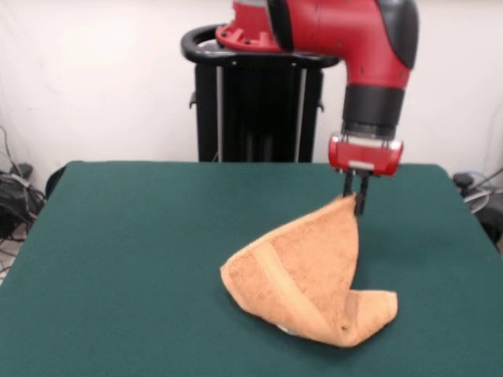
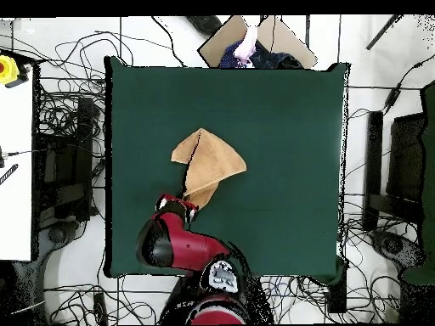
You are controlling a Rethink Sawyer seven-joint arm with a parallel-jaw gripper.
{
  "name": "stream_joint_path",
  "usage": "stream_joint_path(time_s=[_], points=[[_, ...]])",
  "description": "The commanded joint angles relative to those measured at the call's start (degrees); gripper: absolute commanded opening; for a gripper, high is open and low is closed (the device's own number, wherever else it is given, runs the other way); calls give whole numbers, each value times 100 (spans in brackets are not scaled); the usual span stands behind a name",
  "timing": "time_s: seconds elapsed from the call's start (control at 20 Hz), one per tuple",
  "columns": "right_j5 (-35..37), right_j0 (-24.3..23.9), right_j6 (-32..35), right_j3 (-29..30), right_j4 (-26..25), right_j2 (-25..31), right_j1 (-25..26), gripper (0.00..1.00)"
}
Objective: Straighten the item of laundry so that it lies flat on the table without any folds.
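Observation:
The light-orange terry towel [image 1: 302, 275] is lifted by one corner into a tent shape on the dark green table [image 1: 126, 259]. Its lower part rests folded on the cloth, with a woven band stripe running across the left side. My gripper [image 1: 354, 198] is shut on the towel's raised corner, right of the table's centre in the front view. In the overhead view the towel [image 2: 212, 160] lies near the table's [image 2: 280, 110] middle, and my gripper [image 2: 189, 204] pinches its corner nearest the robot's base.
The robot's black pedestal [image 1: 255, 102] stands behind the table's far edge. An open cardboard box with pieces of cloth in it shows at the top edge of the overhead view. Cables and equipment lie around the table on the floor.

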Motion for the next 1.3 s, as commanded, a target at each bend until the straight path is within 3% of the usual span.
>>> stream_joint_path(time_s=[0.05, 0.55, 1.3], points=[[1943, 122, 645, 140, 227, -358, -1307, 0], [2363, 453, 1077, 42, 143, -534, -1392, 0], [4412, 2282, 2133, -281, 580, -1885, -1981, 0]])
